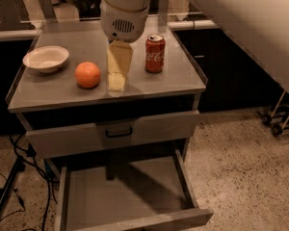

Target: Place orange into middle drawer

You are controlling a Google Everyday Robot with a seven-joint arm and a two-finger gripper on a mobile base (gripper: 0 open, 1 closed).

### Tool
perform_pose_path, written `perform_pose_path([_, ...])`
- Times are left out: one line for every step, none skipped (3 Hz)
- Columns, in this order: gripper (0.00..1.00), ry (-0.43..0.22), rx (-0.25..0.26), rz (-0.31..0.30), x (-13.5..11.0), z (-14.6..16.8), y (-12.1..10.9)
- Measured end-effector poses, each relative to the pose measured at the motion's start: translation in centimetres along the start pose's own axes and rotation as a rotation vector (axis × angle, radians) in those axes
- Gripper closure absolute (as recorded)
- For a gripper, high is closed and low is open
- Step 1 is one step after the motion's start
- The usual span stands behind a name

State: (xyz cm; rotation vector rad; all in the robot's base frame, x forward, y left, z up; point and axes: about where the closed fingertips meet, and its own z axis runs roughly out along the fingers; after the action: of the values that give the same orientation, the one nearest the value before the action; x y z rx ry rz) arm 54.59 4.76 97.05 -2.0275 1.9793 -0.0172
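Observation:
The orange (87, 74) sits on the grey cabinet top (62, 93), left of centre. My gripper (117, 83) hangs down from the white wrist just right of the orange, its tip well above the cabinet top, about a hand's width from the fruit and apart from it. It holds nothing that I can see. The middle drawer (125, 194) stands pulled out at the bottom of the view, a shallow grey box with a bare floor.
A red cola can (155, 53) stands right of the gripper. A white bowl (45, 58) is at the left of the top. A grey drawer front with a dark handle (118, 132) sits above the open drawer. Cables (14, 177) hang at the left.

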Motion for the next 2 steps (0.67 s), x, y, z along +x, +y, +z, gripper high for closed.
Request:
perform_pose_path([0.00, -0.074, 0.012, -0.010, -2.1, 0.6, -2.6])
perform_pose_path([0.00, -0.132, 0.013, -0.024, -4.0, 0.8, -4.6])
